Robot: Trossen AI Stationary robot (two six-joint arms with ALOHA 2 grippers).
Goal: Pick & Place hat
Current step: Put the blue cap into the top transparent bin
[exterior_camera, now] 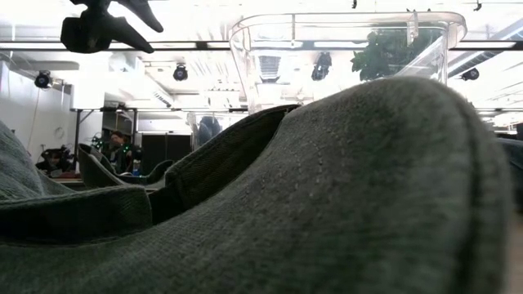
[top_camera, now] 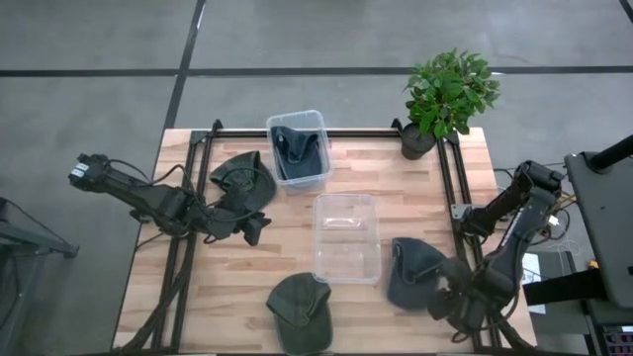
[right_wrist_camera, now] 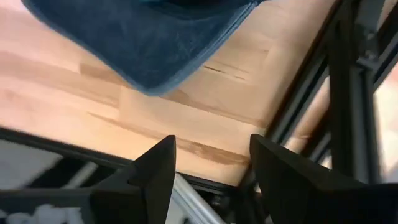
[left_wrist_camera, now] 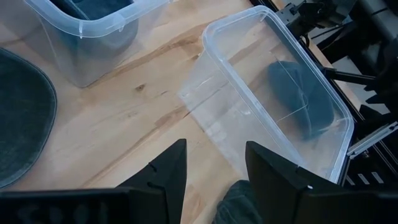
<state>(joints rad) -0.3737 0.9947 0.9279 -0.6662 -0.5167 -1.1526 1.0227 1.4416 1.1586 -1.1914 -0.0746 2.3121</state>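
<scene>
I judge the hat [top_camera: 411, 270] soft and light, best pinched at its stiffer brim, with my right gripper [right_wrist_camera: 212, 163] empty, fingers apart.

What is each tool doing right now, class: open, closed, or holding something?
Left tool: open, empty, above the table near the empty bin.
Right tool: open, empty, beside a hat.

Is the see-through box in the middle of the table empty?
Empty. From above, the middle box shows only bare clear plastic with wood underneath. The other box, farther back, has a dark hat inside.
</scene>
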